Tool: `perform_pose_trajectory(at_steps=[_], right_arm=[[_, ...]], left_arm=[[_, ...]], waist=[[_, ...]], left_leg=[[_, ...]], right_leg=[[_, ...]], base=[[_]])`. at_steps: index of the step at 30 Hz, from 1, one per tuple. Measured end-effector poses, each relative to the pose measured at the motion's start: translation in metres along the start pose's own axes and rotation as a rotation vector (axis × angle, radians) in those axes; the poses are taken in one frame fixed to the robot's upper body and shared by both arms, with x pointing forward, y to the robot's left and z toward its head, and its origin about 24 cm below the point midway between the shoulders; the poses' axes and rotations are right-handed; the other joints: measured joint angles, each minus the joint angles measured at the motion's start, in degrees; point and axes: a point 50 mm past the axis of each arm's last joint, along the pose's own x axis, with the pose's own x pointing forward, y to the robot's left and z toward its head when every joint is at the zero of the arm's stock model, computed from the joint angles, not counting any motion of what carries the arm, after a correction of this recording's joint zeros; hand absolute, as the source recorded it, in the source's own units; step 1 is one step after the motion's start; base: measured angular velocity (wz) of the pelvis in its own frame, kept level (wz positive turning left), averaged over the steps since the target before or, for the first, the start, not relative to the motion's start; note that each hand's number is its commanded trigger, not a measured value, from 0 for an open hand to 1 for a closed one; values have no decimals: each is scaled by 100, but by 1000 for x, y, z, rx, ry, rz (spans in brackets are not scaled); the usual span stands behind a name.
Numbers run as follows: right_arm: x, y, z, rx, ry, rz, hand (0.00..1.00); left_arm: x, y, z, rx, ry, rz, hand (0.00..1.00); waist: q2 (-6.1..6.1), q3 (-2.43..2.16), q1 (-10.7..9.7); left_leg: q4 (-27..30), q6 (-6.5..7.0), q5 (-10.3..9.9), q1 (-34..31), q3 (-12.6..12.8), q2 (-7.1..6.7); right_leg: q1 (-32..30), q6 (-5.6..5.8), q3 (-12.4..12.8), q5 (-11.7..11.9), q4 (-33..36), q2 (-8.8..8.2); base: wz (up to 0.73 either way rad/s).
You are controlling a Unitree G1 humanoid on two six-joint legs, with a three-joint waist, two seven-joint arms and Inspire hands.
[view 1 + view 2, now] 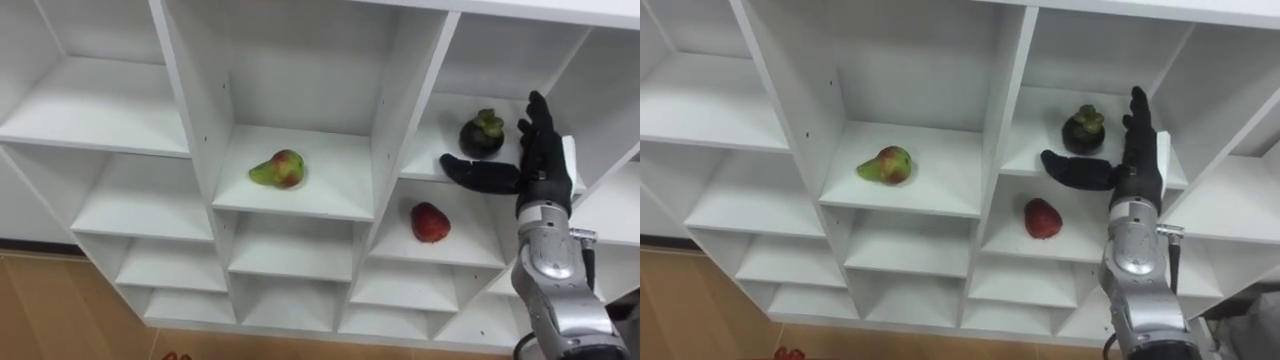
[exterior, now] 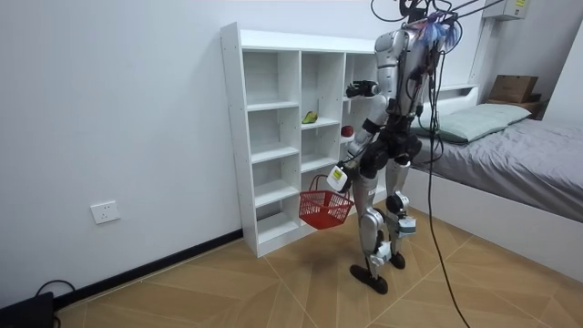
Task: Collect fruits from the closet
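The dark purple mangosteen sits on a shelf in the third column from the left of the white closet, upright with its leafy cap on top. Just to its right is the right robot hand, spread wide: its fingers stand straight up beside the fruit and its thumb reaches out to the left, low in front of the mangosteen. Whether any part of it touches the fruit cannot be told; nothing is held in it. In the compartment directly below lies a red fruit, and one column to the left, a little lower than the mangosteen, a green pear with a red blush lies on its side near the middle of its shelf. In the room view the robot stands upright on the wooden floor, close in front of the closet, right arm raised to the shelves, with a bed at the room view's right. Its left robot hand hangs low by its thigh, and a red basket hangs at it, clear of the floor; how that hand grips cannot be told from this far off.
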Motion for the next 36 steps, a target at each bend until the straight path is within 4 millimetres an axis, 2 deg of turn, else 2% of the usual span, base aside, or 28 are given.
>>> perform_pose_trajectory(at_steps=[15, 16, 17, 18, 19, 20, 21, 27, 33, 36], right_arm=[[10, -4, 5, 14, 21, -6, 0], [12, -5, 5, 0, 22, 0, 6], [14, -5, 5, -19, 22, 11, 24], [15, -5, 5, -29, 23, 14, 37], [17, -4, 6, -42, 25, 20, 60], [18, -4, 6, -56, 27, 20, 88], [19, -4, 7, -64, 27, 20, 100], [25, -20, 11, -122, 21, -34, 100], [27, -21, 16, -182, 1, -39, 100], [28, -22, 17, -187, -4, -44, 100]], left_arm=[[0, 0, -2, 3, 21, 0, 100], [0, 0, -2, 2, 24, 0, 100], [0, 1, -2, 2, 25, -1, 100], [0, 1, -3, 3, 26, -2, 100], [0, 1, -3, 3, 31, -3, 100], [0, 1, -3, 3, 37, -3, 100], [0, 1, -3, 3, 39, -3, 100], [0, 2, -5, 5, 51, -2, 100], [0, 2, -5, 12, 57, -1, 100], [0, 2, -5, 12, 57, 0, 100]], waist=[[20, -5, -34], [19, -6, -33], [18, -6, -36], [18, -6, -37], [18, -7, -40], [17, -8, -39], [17, -9, -41], [19, -13, -32], [16, -20, -20], [-12, -42, -21]], left_leg=[[1, 0, 1, 2, -37, 0], [3, 0, 0, 1, -40, -1], [5, 0, 1, 1, -41, -1], [6, 0, 1, 1, -41, -1], [9, 0, 1, 0, -41, -1], [9, 0, 1, 0, -42, -1], [10, 0, 1, 0, -42, -1], [9, 0, 1, 1, -33, 5], [14, -1, 1, -17, -17, 8], [15, -1, 2, -44, -20, 8]], right_leg=[[21, 0, -39, 0, -11, -2], [21, 0, -45, 0, -6, -4], [21, 0, -48, 0, -4, -5], [21, 0, -49, 0, -2, -5], [21, 0, -50, 0, 0, -5], [21, -1, -49, 1, 0, -5], [21, -1, -49, 1, 1, -5], [19, -2, -43, 1, -2, 5], [-22, -2, -40, 1, -2, 8], [-44, -2, -45, 1, -7, 6]], base=[[1], [0], [0], [0], [0], [0], [0], [0], [0], [0]])
